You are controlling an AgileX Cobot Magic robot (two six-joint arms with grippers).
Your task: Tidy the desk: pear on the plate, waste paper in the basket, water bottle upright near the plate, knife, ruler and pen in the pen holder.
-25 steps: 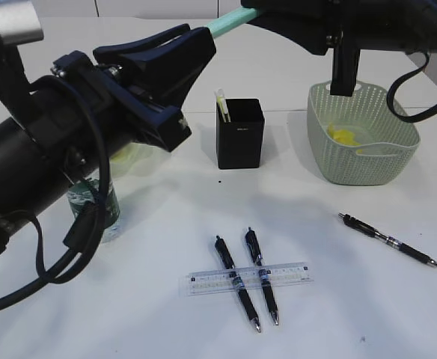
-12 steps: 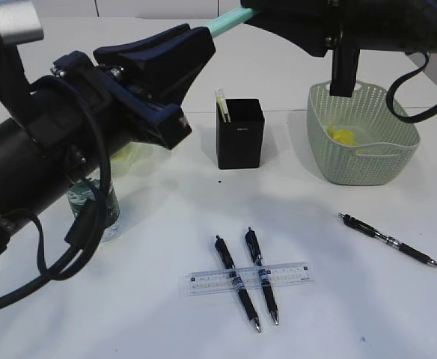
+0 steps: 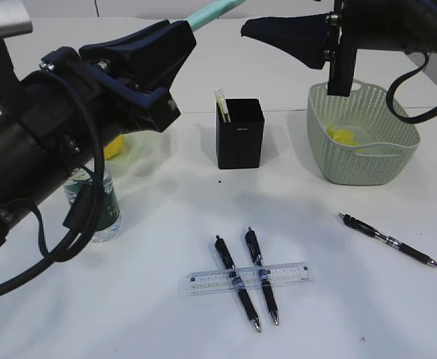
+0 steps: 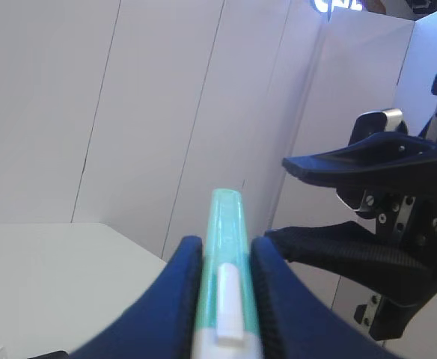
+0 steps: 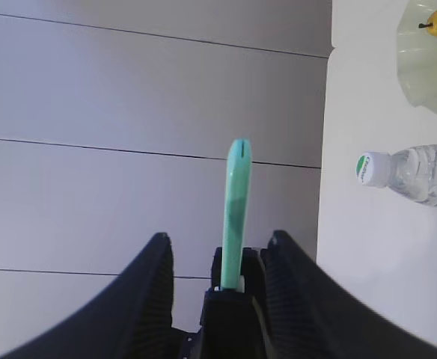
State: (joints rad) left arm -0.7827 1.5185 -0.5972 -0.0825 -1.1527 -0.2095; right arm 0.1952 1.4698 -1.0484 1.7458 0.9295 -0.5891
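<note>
We saw the left gripper (image 4: 222, 280) clamped on the mint-green knife (image 3: 212, 13), raised above the desk (image 3: 151, 314). Beside it, the right gripper (image 5: 218, 250) stood spread apart, its fingers (image 5: 147, 292) clear of the knife. The pen holder (image 3: 240, 133) stood below, the basket (image 3: 362, 134) rightmost.

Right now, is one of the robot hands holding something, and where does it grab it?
Yes. The left gripper pinches the mint-green knife at its lower end, tip sticking out. The right gripper has opened beside it.
</note>
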